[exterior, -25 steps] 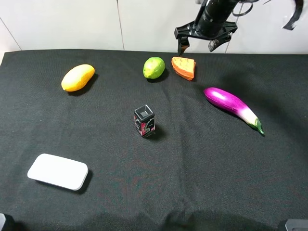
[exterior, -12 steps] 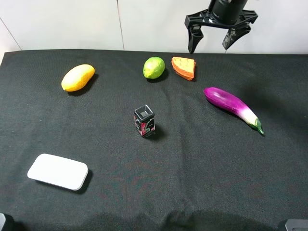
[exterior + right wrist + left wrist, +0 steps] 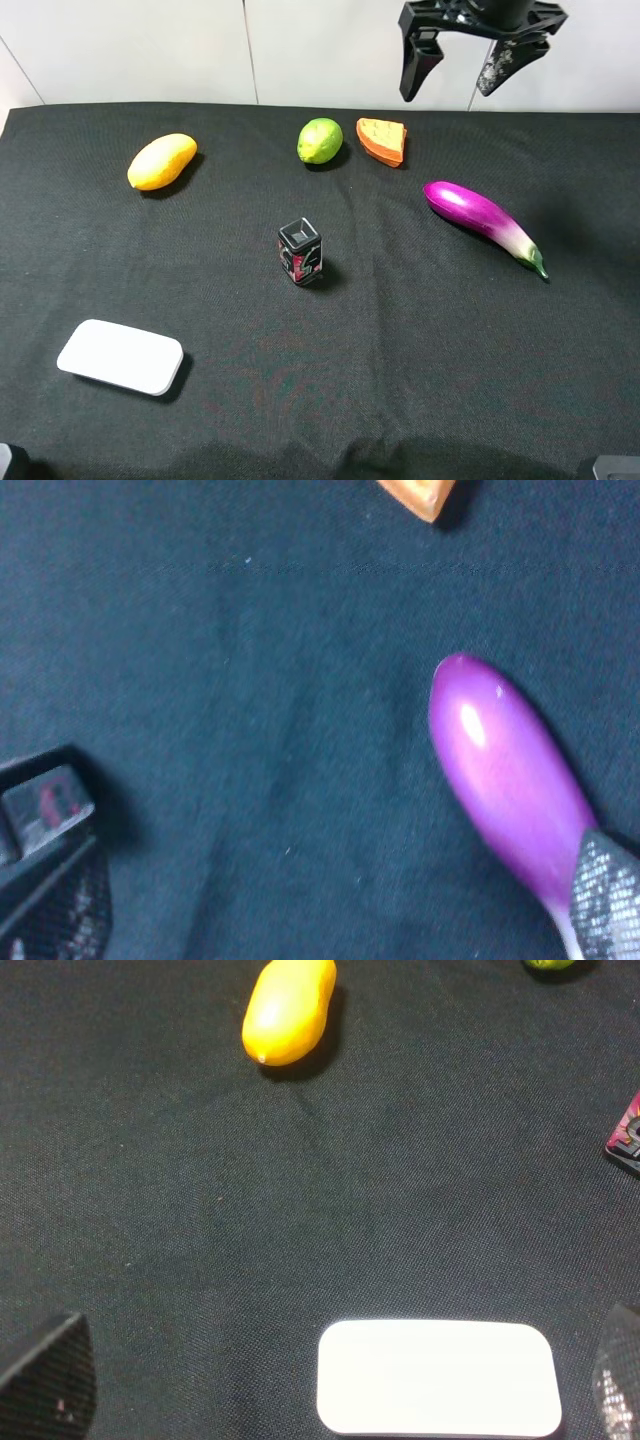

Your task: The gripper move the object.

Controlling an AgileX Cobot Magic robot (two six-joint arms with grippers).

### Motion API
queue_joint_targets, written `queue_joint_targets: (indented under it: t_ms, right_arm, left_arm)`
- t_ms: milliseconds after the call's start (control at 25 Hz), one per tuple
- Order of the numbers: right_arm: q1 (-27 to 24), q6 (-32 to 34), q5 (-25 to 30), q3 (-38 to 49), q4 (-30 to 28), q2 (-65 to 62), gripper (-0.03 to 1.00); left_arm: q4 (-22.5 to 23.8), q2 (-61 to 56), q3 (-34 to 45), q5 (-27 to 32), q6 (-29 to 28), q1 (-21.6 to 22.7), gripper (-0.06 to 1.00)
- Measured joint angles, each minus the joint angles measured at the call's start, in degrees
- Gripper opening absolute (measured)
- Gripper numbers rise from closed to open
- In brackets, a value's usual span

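Taking the small dark carton (image 3: 300, 251) at the cloth's middle as landmark: nearer the camera and to its left lies a white rounded pad (image 3: 121, 356); the left gripper, seen only in its wrist view, has its fingertips (image 3: 50, 1378) set wide apart over that pad. Beyond the carton, slightly right, sits the waffle slice (image 3: 382, 139), just beside a lime (image 3: 320, 140); an eggplant (image 3: 483, 224) lies further right. The right gripper (image 3: 457, 82) hangs farther back, its fingers spread and empty; the slice lies below it, toward the carton, so this arm is plainly nearer.
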Motion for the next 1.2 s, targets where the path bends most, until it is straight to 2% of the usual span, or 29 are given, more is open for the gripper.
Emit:
queue_joint_targets:
  t_ms: [200,840,1200]
  right_arm:
    - [0.0,-1.3,0.1,5.3,2.1,-6.2,0.69]
    - [0.0,-2.2,0.1,28.2,3.4,-30.9,0.69]
    - [0.0,-2.2,0.2,33.2,2.6,-46.7,0.69]
  left_arm:
    - [0.0,0.0,0.0,0.0,0.0,0.0,1.00]
    - [0.0,0.0,0.0,0.0,0.0,0.0,1.00]
    - [0.0,0.0,0.0,0.0,0.0,0.0,1.00]
